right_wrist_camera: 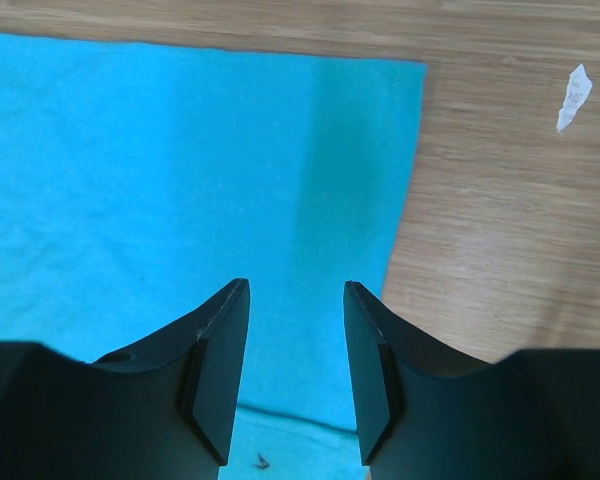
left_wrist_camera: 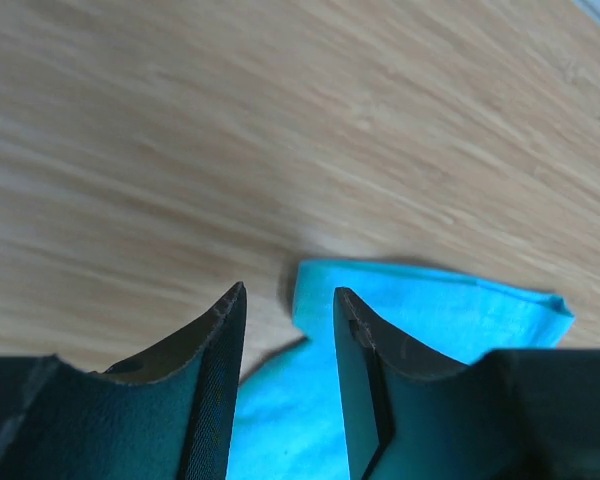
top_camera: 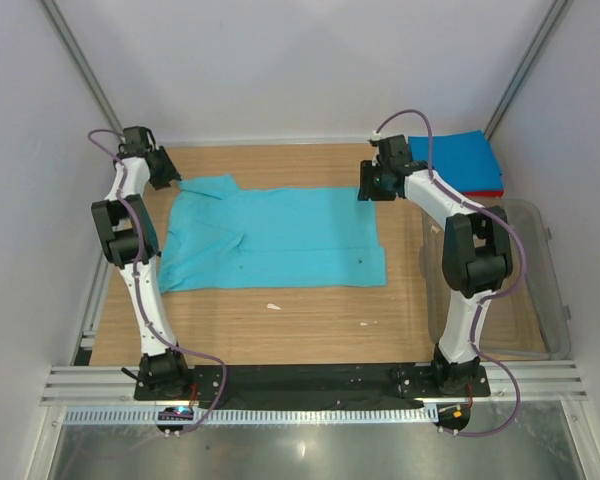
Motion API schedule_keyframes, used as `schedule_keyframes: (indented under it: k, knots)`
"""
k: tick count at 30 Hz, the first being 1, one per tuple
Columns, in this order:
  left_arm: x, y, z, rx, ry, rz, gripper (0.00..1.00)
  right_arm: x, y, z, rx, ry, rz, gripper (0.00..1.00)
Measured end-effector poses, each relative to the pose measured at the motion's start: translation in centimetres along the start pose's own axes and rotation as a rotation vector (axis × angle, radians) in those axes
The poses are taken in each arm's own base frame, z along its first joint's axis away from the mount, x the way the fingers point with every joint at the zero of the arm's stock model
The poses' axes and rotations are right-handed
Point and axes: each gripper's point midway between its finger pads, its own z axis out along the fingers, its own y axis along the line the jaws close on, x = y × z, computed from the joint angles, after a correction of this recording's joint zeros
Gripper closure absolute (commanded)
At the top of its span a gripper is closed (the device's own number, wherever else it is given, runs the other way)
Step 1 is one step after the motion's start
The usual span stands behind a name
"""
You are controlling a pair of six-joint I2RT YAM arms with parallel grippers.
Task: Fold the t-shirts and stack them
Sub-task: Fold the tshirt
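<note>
A turquoise t-shirt [top_camera: 275, 238] lies spread flat on the wooden table, partly folded. My left gripper [top_camera: 170, 172] is open over its far left sleeve corner; in the left wrist view [left_wrist_camera: 288, 292] the sleeve [left_wrist_camera: 430, 310] shows between and right of the fingers. My right gripper [top_camera: 368, 185] is open over the shirt's far right corner; the right wrist view [right_wrist_camera: 296, 288] shows the cloth [right_wrist_camera: 160, 180] below it and its right edge. A folded blue shirt [top_camera: 458, 160] lies on a folded red shirt [top_camera: 485, 190] at the far right.
A clear plastic tub [top_camera: 540, 280] stands at the right edge of the table. Small white scraps [top_camera: 273, 306] lie on the wood near the shirt's front edge; another shows right of the shirt in the right wrist view [right_wrist_camera: 574, 96]. White walls close in the table.
</note>
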Motion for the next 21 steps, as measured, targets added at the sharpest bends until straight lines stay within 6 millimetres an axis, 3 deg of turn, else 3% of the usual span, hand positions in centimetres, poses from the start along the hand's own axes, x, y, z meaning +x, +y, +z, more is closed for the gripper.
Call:
schedule_keyframes:
  k: [6, 9, 16, 21]
  knots:
    - [-0.8, -0.6, 1.9, 0.044, -0.015, 0.006, 0.67, -0.5, -3.0, 2.1, -0.010, 0.025, 0.022, 0.50]
    - [-0.7, -0.9, 1.9, 0.061, -0.012, 0.010, 0.68, -1.6, -4.1, 2.8, -0.029, 0.013, 0.035, 0.50]
    - [-0.5, -1.1, 2.1, 0.108, -0.036, 0.030, 0.69, -2.0, -7.1, 4.1, -0.035, 0.025, 0.066, 0.50]
    - [-0.5, -1.3, 2.2, 0.123, -0.039, 0.035, 0.83, -2.7, -8.0, 5.2, -0.064, 0.028, 0.071, 0.48]
